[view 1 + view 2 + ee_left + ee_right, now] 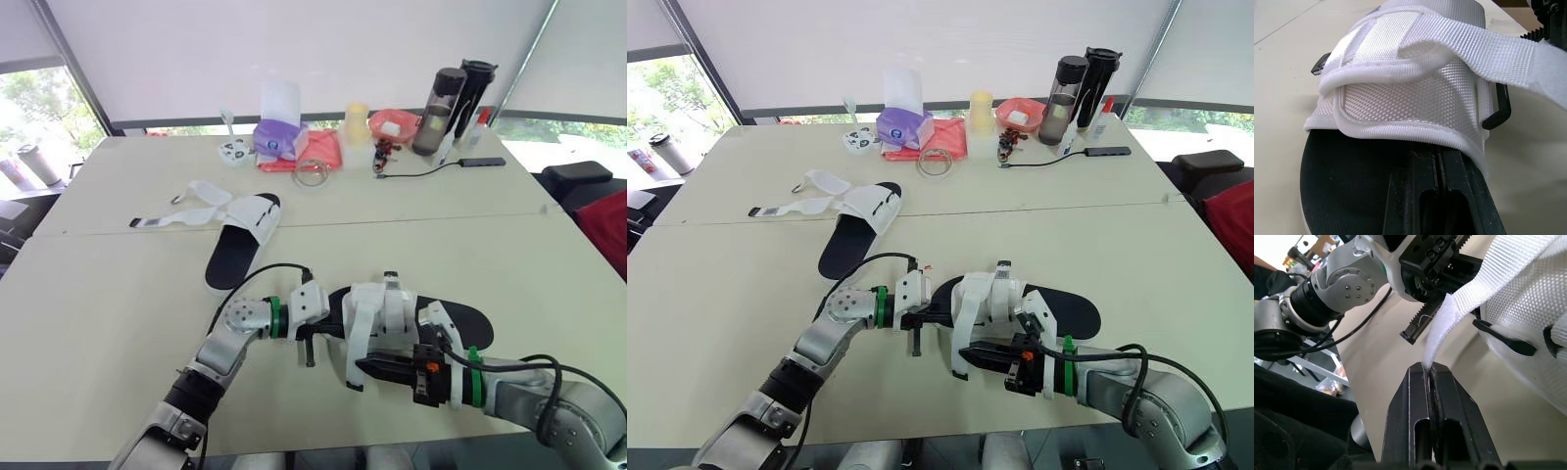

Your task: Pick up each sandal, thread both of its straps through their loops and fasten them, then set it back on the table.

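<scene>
0 sandals finished: black-soled white-webbing sandal (460, 319) at the surface's (108, 333) near edge, its white strap (1469, 297) pinched by right end effector (363, 367), left end effector (328, 328) clenched under the upper (1400, 98) (2nd sandal (240, 245) unfastened, mid-surface).

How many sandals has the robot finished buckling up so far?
None looks finished yet. The right pincer is pinching a loose strap of the near sandal, so that one is in hand. The far sandal lies on the table with its straps spread open, waiting.
</scene>
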You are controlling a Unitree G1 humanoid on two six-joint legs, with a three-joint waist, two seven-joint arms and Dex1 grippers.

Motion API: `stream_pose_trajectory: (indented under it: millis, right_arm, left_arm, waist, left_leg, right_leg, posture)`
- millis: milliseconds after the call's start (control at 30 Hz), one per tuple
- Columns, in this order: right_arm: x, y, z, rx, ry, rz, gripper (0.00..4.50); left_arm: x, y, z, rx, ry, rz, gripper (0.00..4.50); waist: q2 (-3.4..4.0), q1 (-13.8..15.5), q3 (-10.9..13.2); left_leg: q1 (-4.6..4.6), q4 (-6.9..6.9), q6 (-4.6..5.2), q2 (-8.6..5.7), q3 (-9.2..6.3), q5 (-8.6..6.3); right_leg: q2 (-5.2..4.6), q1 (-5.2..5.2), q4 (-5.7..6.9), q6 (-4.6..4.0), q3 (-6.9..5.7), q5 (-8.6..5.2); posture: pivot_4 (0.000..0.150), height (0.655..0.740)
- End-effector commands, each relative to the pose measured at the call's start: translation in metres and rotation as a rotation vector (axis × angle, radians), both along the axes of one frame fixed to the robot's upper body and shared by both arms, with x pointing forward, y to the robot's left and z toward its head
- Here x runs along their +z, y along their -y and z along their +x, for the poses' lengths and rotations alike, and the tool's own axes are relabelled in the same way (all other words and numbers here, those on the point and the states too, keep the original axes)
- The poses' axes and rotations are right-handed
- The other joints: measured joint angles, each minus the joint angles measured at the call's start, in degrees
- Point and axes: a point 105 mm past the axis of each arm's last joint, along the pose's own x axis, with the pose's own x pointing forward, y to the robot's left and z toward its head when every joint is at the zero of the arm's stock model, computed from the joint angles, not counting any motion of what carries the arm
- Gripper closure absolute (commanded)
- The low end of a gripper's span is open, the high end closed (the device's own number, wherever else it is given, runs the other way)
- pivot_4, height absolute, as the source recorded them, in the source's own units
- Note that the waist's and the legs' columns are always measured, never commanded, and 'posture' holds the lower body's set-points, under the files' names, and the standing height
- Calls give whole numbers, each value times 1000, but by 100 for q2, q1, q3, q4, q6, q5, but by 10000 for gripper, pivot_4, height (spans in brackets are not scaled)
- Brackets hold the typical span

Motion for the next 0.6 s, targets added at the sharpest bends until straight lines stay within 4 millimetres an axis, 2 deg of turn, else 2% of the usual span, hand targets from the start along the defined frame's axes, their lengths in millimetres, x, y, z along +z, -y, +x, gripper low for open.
stream_pose_trajectory:
  millis: [33,100,200,267,400,600]
  right_arm:
    - [22,2,2,31,34,65,44140]
    - [34,4,4,38,42,105,44140]
    - [76,14,29,5,108,198,44140]
    - [89,17,40,-4,120,220,44140]
    - [92,16,51,-2,98,209,44140]
    - [74,13,60,21,48,139,44140]
  left_arm:
    - [-10,-5,5,36,-5,48,45000]
    - [-10,-5,6,40,-1,51,45000]
    - [-14,-6,9,46,22,76,45000]
    - [-15,-6,10,47,25,75,45000]
    - [-14,-5,12,49,29,72,45000]
    - [-16,-6,14,61,33,71,45000]
  waist:
    - [0,0,0]
    - [0,-1,0]
    - [0,-9,0]
    - [2,-5,0]
    - [-5,16,-2]
    - [-2,1,-3]
  left_leg:
    - [0,0,0,0,0,0]
    - [0,1,0,0,0,0]
    - [3,4,0,1,1,0]
    - [7,8,2,1,4,1]
    - [6,5,2,5,-6,2]
    - [2,6,2,2,5,2]
  right_leg:
    - [0,0,0,0,0,0]
    - [0,1,2,-1,0,1]
    - [1,4,2,-4,1,4]
    - [2,6,3,-7,3,13]
    - [4,9,0,-6,-5,13]
    - [2,0,1,-4,2,15]
  posture:
    - [1500,7400]
    - [1500,7400]
    - [1500,7400]
    - [1500,7400]
    - [1500,7400]
    - [1500,7400]
